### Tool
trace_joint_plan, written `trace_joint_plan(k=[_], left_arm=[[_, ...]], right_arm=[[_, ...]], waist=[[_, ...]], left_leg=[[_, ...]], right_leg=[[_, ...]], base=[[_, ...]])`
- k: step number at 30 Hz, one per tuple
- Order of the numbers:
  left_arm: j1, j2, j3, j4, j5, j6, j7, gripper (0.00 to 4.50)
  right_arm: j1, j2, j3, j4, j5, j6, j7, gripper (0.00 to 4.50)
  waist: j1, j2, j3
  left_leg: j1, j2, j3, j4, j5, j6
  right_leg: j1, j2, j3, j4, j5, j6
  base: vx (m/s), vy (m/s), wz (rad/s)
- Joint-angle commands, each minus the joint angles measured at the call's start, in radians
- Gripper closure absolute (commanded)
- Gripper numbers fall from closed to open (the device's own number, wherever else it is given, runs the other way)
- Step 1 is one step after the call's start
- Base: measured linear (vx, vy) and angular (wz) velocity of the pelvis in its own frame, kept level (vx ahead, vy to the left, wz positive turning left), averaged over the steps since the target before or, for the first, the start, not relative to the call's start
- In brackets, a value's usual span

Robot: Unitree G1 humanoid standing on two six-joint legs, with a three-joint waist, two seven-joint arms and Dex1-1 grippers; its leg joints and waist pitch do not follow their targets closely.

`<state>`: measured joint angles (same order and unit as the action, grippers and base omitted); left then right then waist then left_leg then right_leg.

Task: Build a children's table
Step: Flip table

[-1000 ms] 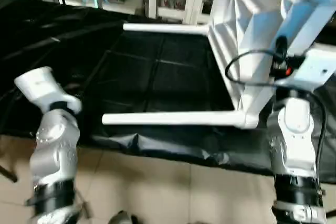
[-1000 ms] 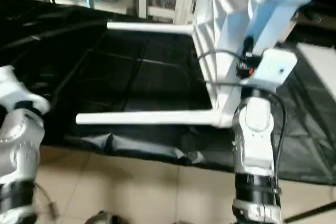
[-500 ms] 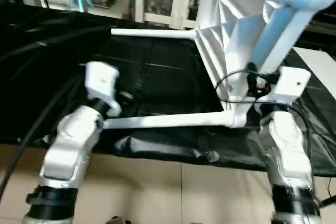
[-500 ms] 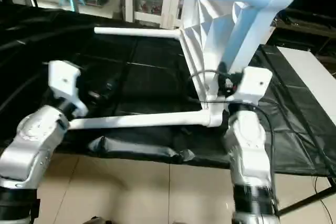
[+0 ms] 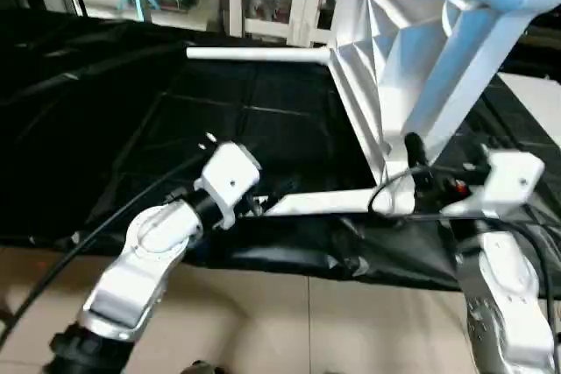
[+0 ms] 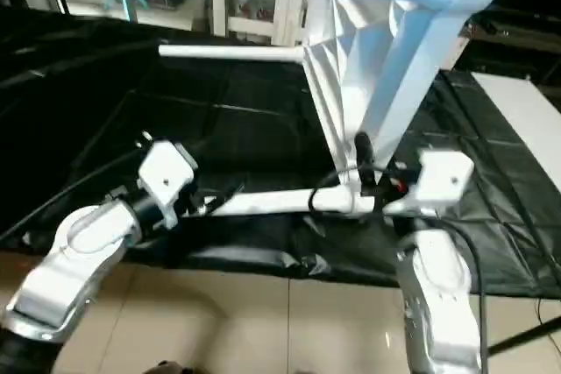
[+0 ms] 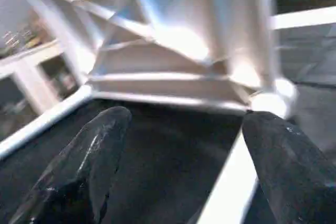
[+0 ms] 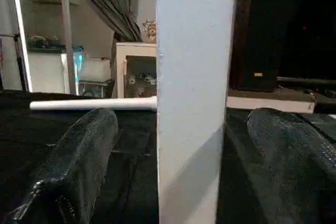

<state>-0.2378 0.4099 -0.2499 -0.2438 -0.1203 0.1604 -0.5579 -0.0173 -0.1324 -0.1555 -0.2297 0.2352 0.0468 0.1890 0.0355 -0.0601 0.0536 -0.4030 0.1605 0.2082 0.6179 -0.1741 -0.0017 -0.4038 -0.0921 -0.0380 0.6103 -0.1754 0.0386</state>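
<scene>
Children's table [image 5: 412, 59], white, tipped on its side, legs screwed in, ribbed underside showing, both claws spread.

Near table edge between right fingers, blocking passage

**Surface and material findings**

Tabletop [image 5: 377, 67]: white plastic, smooth, ribbed underside with a soft sheen. Legs [image 5: 254, 53]: white tubes, smooth, semi-gloss — one catches a bluish cast. Work surface cover [image 5: 96, 129]: black sheeting, creased and wrinkled, shiny along its folds. Forearms [image 5: 140, 264]: silver shells, satin finish. Gripper fingers [image 8: 79, 161]: black, finely textured, faintly glossy. Floor [image 5: 263, 321]: beige tiles, smooth — light reflections visible.
</scene>
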Motion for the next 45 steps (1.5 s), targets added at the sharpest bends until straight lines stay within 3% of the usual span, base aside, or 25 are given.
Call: trace_joint_plan(k=[1, 3, 4, 8, 13, 18, 19, 22, 27, 28, 30, 32, 33, 34, 35, 36, 37, 38, 39, 40, 41, 42, 43, 44, 45], left_arm=[[0.008, 0.059, 0.044, -0.169, -0.203, 0.140, -0.135, 0.63], [0.011, 0.069, 0.054, -0.190, -0.239, 0.165, -0.152, 0.63], [-0.021, 0.081, 0.095, -0.226, -0.316, 0.191, -0.168, 0.63], [-0.111, 0.095, 0.123, -0.269, -0.424, 0.240, -0.210, 0.63], [-0.266, 0.066, 0.218, -0.223, -0.528, 0.254, -0.199, 0.63], [-0.383, 0.038, 0.302, -0.131, -0.575, 0.224, -0.170, 0.63], [-0.441, 0.029, 0.331, -0.071, -0.581, 0.201, -0.162, 0.63], [-0.523, 0.017, 0.360, 0.031, -0.562, 0.150, -0.160, 0.63], [-0.603, -0.004, 0.377, 0.190, -0.514, 0.087, -0.148, 0.63], [-0.636, -0.013, 0.387, 0.259, -0.495, 0.061, -0.135, 0.63], [-0.641, -0.013, 0.387, 0.273, -0.489, 0.056, -0.131, 0.63], [-0.681, -0.008, 0.378, 0.384, -0.420, 0.021, -0.086, 0.63], [-0.699, 0.000, 0.359, 0.456, -0.353, -0.014, -0.049, 0.63], [-0.712, 0.001, 0.350, 0.515, -0.309, -0.033, -0.015, 0.63], [-0.722, 0.002, 0.343, 0.557, -0.272, -0.056, 0.018, 0.63], [-0.722, 0.002, 0.343, 0.557, -0.272, -0.056, 0.018, 0.63], [-0.731, 0.000, 0.343, 0.582, -0.247, -0.069, 0.054, 0.63], [-0.735, -0.002, 0.344, 0.593, -0.241, -0.075, 0.064, 0.63], [-0.746, -0.016, 0.356, 0.597, -0.238, -0.101, 0.077, 0.63], [-0.746, -0.018, 0.357, 0.596, -0.238, -0.103, 0.076, 0.63], [-0.745, -0.024, 0.360, 0.584, -0.235, -0.117, 0.074, 0.63], [-0.745, -0.025, 0.360, 0.582, -0.234, -0.119, 0.074, 0.63], [-0.744, -0.029, 0.362, 0.574, -0.231, -0.128, 0.074, 0.63], [-0.699, -0.045, 0.355, 0.458, -0.284, -0.090, 0.013, 0.63], [-0.669, -0.045, 0.343, 0.394, -0.315, -0.068, -0.022, 0.63]], right_arm=[[0.045, -0.037, 0.025, -0.052, 0.046, 0.012, 0.089, 0.19], [0.050, -0.043, 0.032, -0.056, 0.052, 0.014, 0.103, 0.19], [0.051, -0.058, 0.051, -0.053, 0.079, 0.025, 0.152, 0.19], [0.030, -0.077, 0.083, -0.018, 0.096, 0.041, 0.216, 0.19], [-0.009, -0.073, 0.099, 0.034, 0.096, 0.047, 0.236, 0.19], [-0.033, -0.061, 0.097, 0.051, 0.116, 0.055, 0.238, 0.19], [-0.040, -0.058, 0.102, 0.057, 0.118, 0.054, 0.242, 0.19], [-0.046, -0.050, 0.112, 0.063, 0.121, 0.053, 0.249, 0.19], [-0.042, -0.042, 0.122, 0.063, 0.121, 0.050, 0.254, 0.19], [-0.040, -0.041, 0.124, 0.063, 0.120, 0.048, 0.253, 0.19], [-0.040, -0.041, 0.125, 0.063, 0.120, 0.048, 0.253, 0.19], [-0.035, -0.039, 0.125, 0.059, 0.120, 0.048, 0.248, 0.19], [-0.033, -0.038, 0.123, 0.056, 0.119, 0.047, 0.242, 0.19], [-0.032, -0.036, 0.120, 0.052, 0.120, 0.047, 0.237, 0.19], [-0.031, -0.035, 0.118, 0.050, 0.120, 0.046, 0.234, 0.19], [-0.031, -0.035, 0.118, 0.050, 0.120, 0.046, 0.234, 0.19], [-0.030, -0.034, 0.116, 0.047, 0.121, 0.046, 0.232, 0.19], [-0.030, -0.033, 0.116, 0.046, 0.121, 0.046, 0.232, 0.19], [-0.029, -0.031, 0.114, 0.042, 0.120, 0.046, 0.231, 0.19], [-0.029, -0.031, 0.114, 0.042, 0.120, 0.046, 0.231, 0.19], [-0.027, -0.029, 0.115, 0.039, 0.119, 0.044, 0.230, 0.19], [-0.026, -0.029, 0.115, 0.039, 0.119, 0.044, 0.230, 0.19], [-0.025, -0.028, 0.116, 0.037, 0.119, 0.043, 0.229, 0.19], [-0.012, -0.024, 0.119, 0.032, 0.125, 0.046, 0.232, 0.19], [-0.006, -0.024, 0.122, 0.034, 0.125, 0.048, 0.233, 0.19]], waist=[[0.009, 0.013, -0.055], [-0.001, 0.011, -0.047], [-0.003, -0.005, -0.046], [-0.002, 0.003, -0.042], [-0.004, -0.004, -0.040], [-0.009, -0.009, -0.038], [-0.008, -0.010, -0.039], [-0.012, -0.007, -0.036], [-0.012, -0.001, -0.035], [-0.011, 0.012, -0.034], [-0.011, 0.010, -0.033], [-0.010, 0.016, -0.029], [-0.002, 0.026, -0.030], [0.004, 0.020, -0.031], [0.005, 0.011, -0.034], [0.005, 0.011, -0.034], [0.002, -0.003, -0.023], [0.006, 0.009, -0.016], [-0.003, 0.052, 0.003], [0.110, 0.074, -0.002], [0.115, 0.060, -0.007], [0.108, 0.039, -0.043], [0.080, -0.010, -0.060], [0.133, -0.015, -0.044], [0.149, -0.003, -0.052]], left_leg=[[0.045, 0.068, -0.053, -0.110, -0.514, -0.116], [0.042, 0.067, -0.053, -0.113, -0.534, -0.113], [0.042, 0.066, -0.051, -0.110, -0.541, -0.109], [0.048, 0.064, -0.055, -0.110, -0.572, -0.127], [0.053, 0.061, -0.059, -0.107, -0.627, -0.156], [0.045, 0.063, -0.069, -0.113, -0.644, -0.168], [0.055, 0.058, -0.066, -0.108, -0.669, -0.169], [0.043, 0.065, -0.081, -0.124, -0.703, -0.185], [0.057, 0.063, -0.078, -0.127, -0.766, -0.195], [0.054, 0.065, -0.080, -0.134, -0.790, -0.204], [0.059, 0.066, -0.073, -0.143, -0.828, -0.207], [0.052, 0.068, -0.063, -0.162, -0.861, -0.207], [0.046, 0.069, -0.052, -0.177, -0.861, -0.204], [0.051, 0.065, -0.036, -0.179, -0.825, -0.198], [0.077, 0.054, -0.036, -0.143, -0.770, -0.188], [0.077, 0.054, -0.036, -0.143, -0.770, -0.188], [0.107, 0.045, -0.062, -0.079, -0.660, -0.137], [0.112, 0.050, -0.066, -0.075, -0.653, -0.129], [0.030, 0.088, -0.062, -0.203, -0.843, -0.163], [-0.118, -0.002, 0.077, -0.270, -0.980, -0.303], [-0.099, -0.026, 0.104, -0.288, -0.935, -0.332], [-0.085, 0.007, 0.083, -0.283, -0.784, -0.332], [0.065, 0.021, -0.115, 0.111, -0.074, -0.138], [-0.067, -0.019, -0.128, 0.058, 0.026, -0.083], [-0.047, 0.022, -0.117, -0.005, 0.047, -0.085]], right_leg=[[0.008, -0.054, 0.035, -0.071, -0.354, -0.127], [0.002, -0.045, 0.033, -0.077, -0.365, -0.128], [0.001, -0.048, 0.033, -0.081, -0.400, -0.124], [-0.005, -0.050, 0.032, -0.089, -0.485, -0.100], [-0.013, -0.052, 0.027, -0.100, -0.566, -0.074], [-0.005, -0.055, 0.023, -0.101, -0.584, -0.064], [-0.015, -0.052, 0.018, -0.111, -0.594, -0.066], [0.006, -0.055, 0.008, -0.103, -0.573, -0.069], [-0.002, -0.052, -0.002, -0.115, -0.578, -0.077], [0.004, -0.051, -0.006, -0.109, -0.556, -0.082], [0.001, -0.041, -0.015, -0.109, -0.543, -0.084], [0.008, -0.028, -0.031, -0.102, -0.530, -0.087], [0.021, -0.022, -0.037, -0.084, -0.512, -0.090], [0.018, -0.023, -0.032, -0.087, -0.526, -0.089], [-0.002, -0.046, -0.026, -0.125, -0.602, -0.078], [-0.002, -0.046, -0.026, -0.125, -0.602, -0.078], [-0.006, -0.101, -0.042, -0.204, -0.769, -0.037], [0.001, -0.106, -0.062, -0.218, -0.797, -0.029], [0.085, -0.029, -0.156, -0.115, -0.655, -0.031], [0.175, 0.069, -0.196, 0.095, -0.239, -0.096], [0.162, 0.087, -0.196, 0.118, -0.220, -0.101], [0.188, 0.036, -0.119, 0.131, -0.345, -0.089], [-0.022, -0.262, 0.030, -0.139, -1.014, -0.067], [0.137, -0.144, 0.029, -0.077, -0.700, -0.139], [0.127, -0.123, 0.012, -0.049, -0.474, -0.161]], base=[[0.000, 0.000, 0.00], [0.000, 0.000, 0.00], [0.000, 0.000, 0.00], [0.000, 0.000, 0.00], [0.000, 0.000, 0.00], [0.000, 0.000, 0.00], [0.000, 0.000, 0.00], [0.000, 0.000, 0.00], [0.000, 0.000, 0.00], [0.000, 0.000, 0.00], [0.000, 0.000, 0.00], [0.000, 0.000, 0.00], [0.000, 0.000, 0.00], [0.000, 0.000, 0.00], [0.000, 0.000, 0.00], [-0.055, -0.034, 0.07], [-0.055, -0.034, 0.07], [-0.054, 0.001, -0.07], [-0.086, 0.044, -0.09], [-0.086, 0.044, -0.09], [-0.094, 0.027, -0.03], [0.125, -0.161, 0.05], [0.125, -0.161, 0.05], [0.277, -0.217, -0.13], [0.103, -0.061, 0.16]])
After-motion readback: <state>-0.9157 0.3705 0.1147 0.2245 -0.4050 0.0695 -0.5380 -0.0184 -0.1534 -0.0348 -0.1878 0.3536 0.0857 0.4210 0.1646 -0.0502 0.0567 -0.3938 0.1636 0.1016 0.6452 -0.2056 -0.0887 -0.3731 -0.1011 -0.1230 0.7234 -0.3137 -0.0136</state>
